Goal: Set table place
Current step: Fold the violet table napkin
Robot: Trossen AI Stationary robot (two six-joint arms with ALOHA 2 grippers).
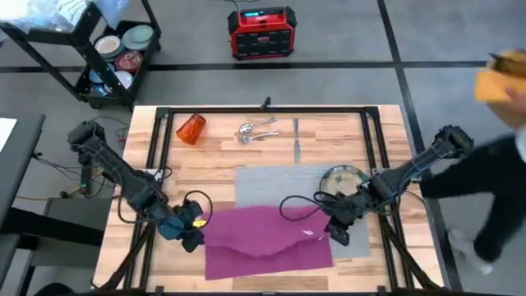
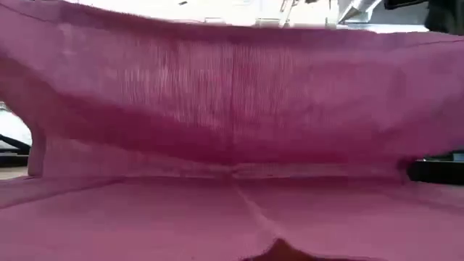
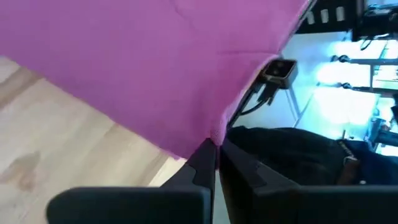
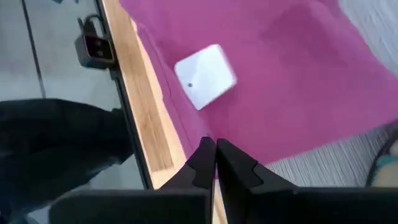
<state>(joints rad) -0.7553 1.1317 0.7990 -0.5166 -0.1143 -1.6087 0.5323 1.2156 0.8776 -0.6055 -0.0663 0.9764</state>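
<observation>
Soft, limp magenta cloth napkin, pinched shut at opposite corners by left claw and right claw; best held by edges.

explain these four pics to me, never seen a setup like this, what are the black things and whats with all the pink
The black things are two robot arms working at a wooden table. One picture looks straight down from above, one sits at tabletop height, and two come from cameras on the arms' wrists.

The pink is a magenta cloth napkin. The left gripper pinches one corner and the right gripper another. The napkin fills the low view almost completely. The white square in the right wrist view is a tag on the cloth.

Also on the table: a grey placemat, a patterned plate, silver cutlery and an orange cup lying on its side. A person passes on the right.
</observation>
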